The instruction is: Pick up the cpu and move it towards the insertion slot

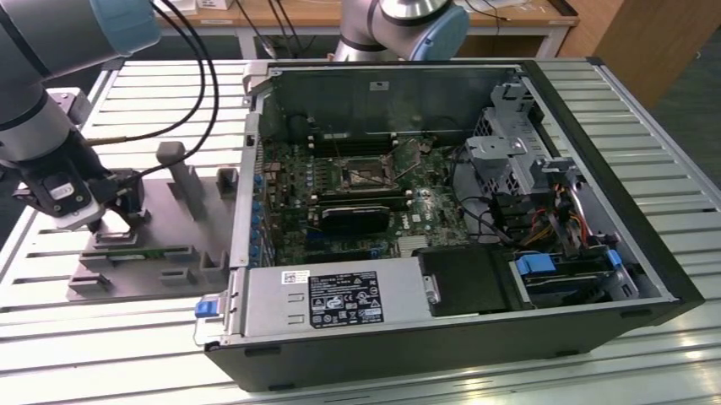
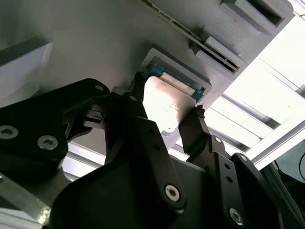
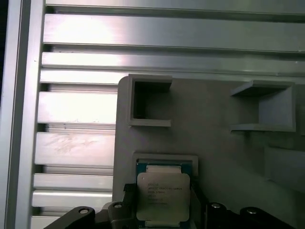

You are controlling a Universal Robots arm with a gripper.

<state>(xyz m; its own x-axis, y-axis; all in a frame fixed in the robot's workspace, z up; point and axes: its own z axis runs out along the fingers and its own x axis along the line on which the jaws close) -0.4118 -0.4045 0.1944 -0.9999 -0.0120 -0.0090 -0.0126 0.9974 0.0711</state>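
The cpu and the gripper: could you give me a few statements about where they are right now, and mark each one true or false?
1. The gripper is at the grey holder tray, outside the computer case. True.
2. The cpu sits in the insertion slot. False: it is at the grey tray, between the gripper's fingers, which rest against two opposite edges of it. The slot shows a dark centre.
3. A long green memory stick lies on the grey tray near the gripper. True.
4. The computer case is closed up. False: its side is open and the motherboard shows.
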